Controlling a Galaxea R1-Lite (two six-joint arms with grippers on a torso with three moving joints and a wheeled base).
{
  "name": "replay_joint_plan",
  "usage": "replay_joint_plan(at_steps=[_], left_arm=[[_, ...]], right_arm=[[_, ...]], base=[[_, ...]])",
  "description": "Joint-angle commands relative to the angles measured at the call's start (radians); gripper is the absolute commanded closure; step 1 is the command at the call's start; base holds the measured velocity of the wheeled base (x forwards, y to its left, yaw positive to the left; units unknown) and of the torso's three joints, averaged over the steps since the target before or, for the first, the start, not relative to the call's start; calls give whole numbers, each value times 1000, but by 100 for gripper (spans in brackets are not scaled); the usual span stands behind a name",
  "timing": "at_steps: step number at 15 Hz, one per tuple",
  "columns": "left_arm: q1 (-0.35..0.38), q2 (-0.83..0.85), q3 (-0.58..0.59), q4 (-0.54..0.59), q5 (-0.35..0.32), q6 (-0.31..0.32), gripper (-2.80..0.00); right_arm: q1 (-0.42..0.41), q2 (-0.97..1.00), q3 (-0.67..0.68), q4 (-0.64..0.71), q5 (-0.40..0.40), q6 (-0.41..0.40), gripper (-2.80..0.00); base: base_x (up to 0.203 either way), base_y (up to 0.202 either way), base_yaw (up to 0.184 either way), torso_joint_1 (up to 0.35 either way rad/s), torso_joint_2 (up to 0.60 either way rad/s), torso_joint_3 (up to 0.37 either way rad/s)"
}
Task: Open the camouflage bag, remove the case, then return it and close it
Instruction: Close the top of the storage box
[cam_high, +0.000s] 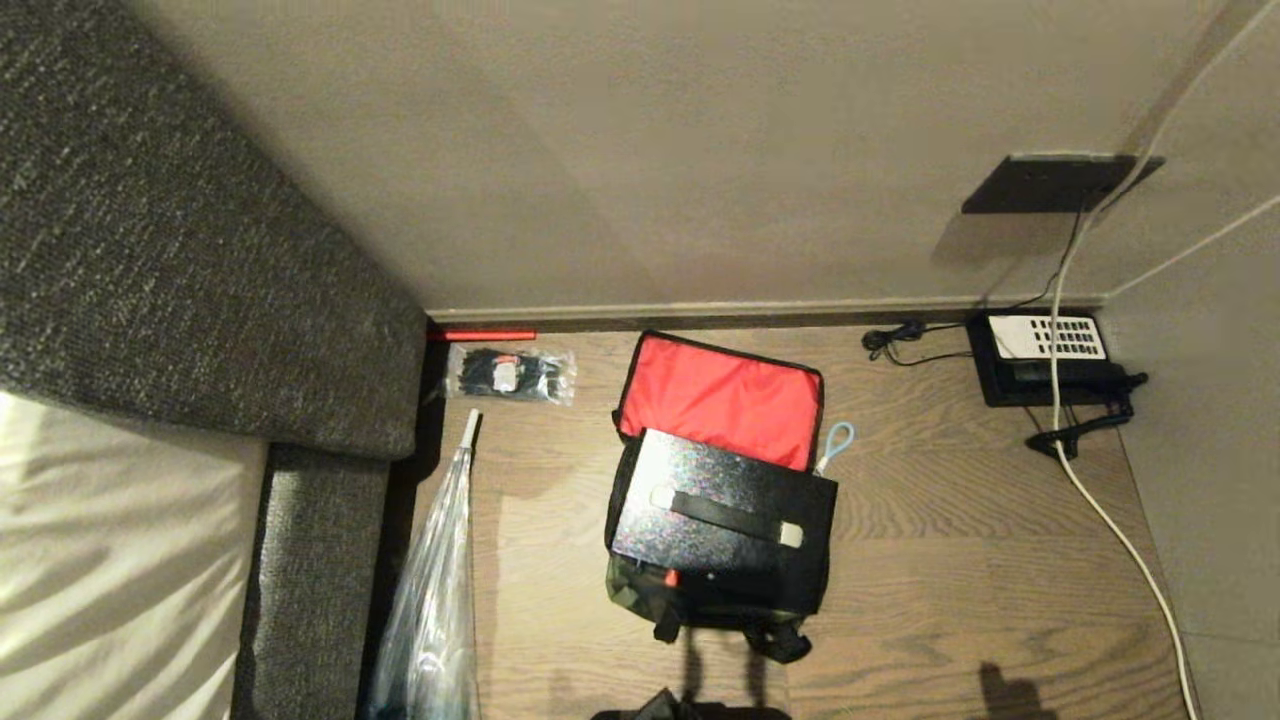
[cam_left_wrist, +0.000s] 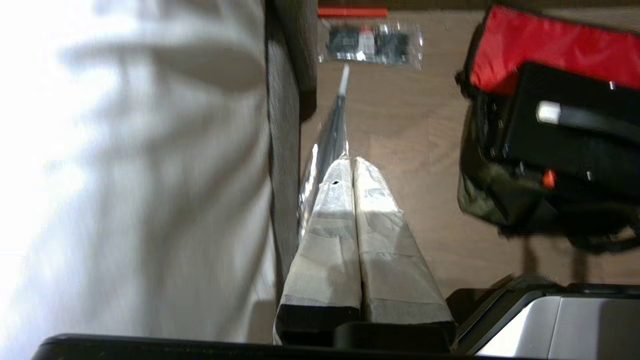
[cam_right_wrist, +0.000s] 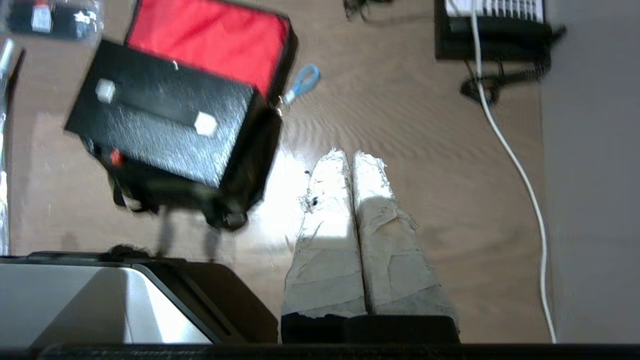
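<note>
On the wood floor (cam_high: 950, 560), beside a grey sofa (cam_high: 180, 250) cut off at the frame edge: camouflage bag (cam_high: 640, 590), red-lined lid thrown open, mostly hidden under the black case (cam_high: 720, 520) lying across its mouth. Both arms outside the head view. Left gripper (cam_left_wrist: 352, 165) clenched, empty, above the clear umbrella; right gripper (cam_right_wrist: 350, 160) likewise, but above bare floor.

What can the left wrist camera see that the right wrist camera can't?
Only the left wrist view shows the white cushion and the shut left gripper, over the clear umbrella. Only the right wrist view shows the black telephone, the white cable, the blue loop and the shut right gripper. Both show the open camouflage bag with the case lying on top.
</note>
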Motion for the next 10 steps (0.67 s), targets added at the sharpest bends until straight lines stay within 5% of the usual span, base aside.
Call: replay_joint_plan(at_steps=[1, 3, 10], left_arm=[[0, -2, 2, 0, 2, -8, 0], [0, -2, 2, 5, 0, -15, 0], [1, 0, 0, 10, -4, 8, 0]], right_arm=[[-1, 6, 0, 0, 1, 0, 0], [-1, 6, 0, 0, 1, 0, 0], [-1, 6, 0, 0, 1, 0, 0]], base=[[195, 157, -5, 6, 3, 7], [162, 159, 4, 4, 7, 2], [0, 0, 0, 0, 0, 0]])
